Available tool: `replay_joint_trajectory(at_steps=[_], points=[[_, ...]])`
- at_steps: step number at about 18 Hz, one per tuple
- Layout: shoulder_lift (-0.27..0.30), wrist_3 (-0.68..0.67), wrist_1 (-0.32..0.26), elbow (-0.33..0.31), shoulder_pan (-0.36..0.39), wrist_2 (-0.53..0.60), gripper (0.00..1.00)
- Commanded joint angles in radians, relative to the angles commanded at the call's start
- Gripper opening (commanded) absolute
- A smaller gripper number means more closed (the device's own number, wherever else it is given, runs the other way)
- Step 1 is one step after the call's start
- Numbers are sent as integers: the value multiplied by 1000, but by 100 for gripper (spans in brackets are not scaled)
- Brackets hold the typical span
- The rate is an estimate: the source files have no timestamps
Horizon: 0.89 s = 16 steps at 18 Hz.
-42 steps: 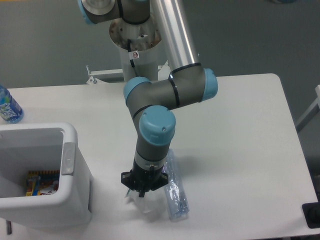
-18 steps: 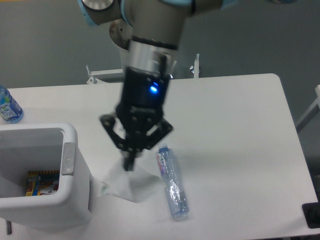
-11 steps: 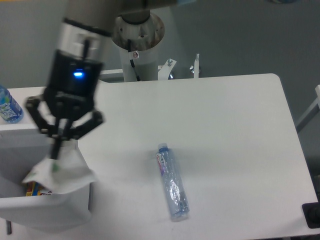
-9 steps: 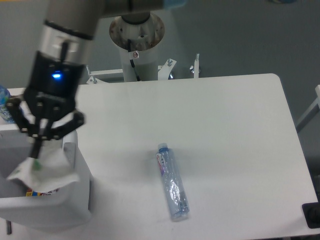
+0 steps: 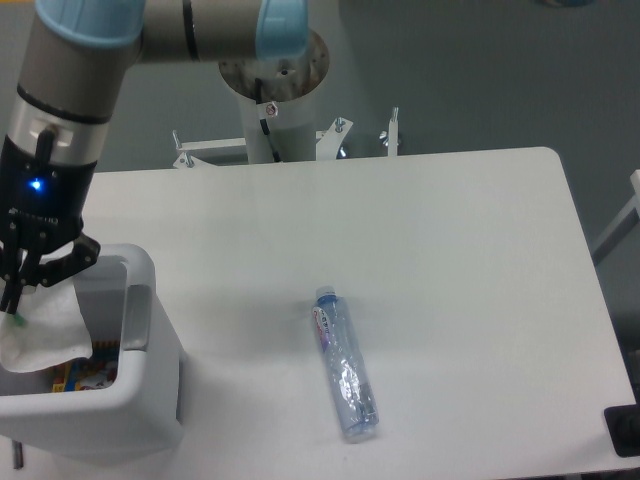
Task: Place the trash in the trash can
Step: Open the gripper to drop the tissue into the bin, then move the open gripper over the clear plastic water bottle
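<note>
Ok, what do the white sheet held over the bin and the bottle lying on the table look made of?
The crumpled white sheet looks like thin matte paper or tissue: soft folds, limp drape. The crushed clear bottle looks like thin glossy plastic: see-through, dented walls.

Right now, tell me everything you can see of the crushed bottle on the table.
The crushed bottle is clear plastic with a white-pink label near its small cap end. It lies flat on the white table, cap pointing away from the front edge and base near that edge, slightly slanted. Its body looks crumpled and dented. Nothing touches it but the table.
</note>
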Motion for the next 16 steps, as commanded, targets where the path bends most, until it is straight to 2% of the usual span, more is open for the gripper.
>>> replay_joint_trajectory(at_steps=[1,2,3,5,8,10,16], points=[[-2,2,2,0,0,2,22],[-2,3,3,2,2,2,43],[-2,3,2,6,2,2,58],[0,3,-3,14,2,3,72],[0,3,-3,12,3,20,81],[0,3,-5,6,29,21,83],[-6,6,1,29,219,23,91]])
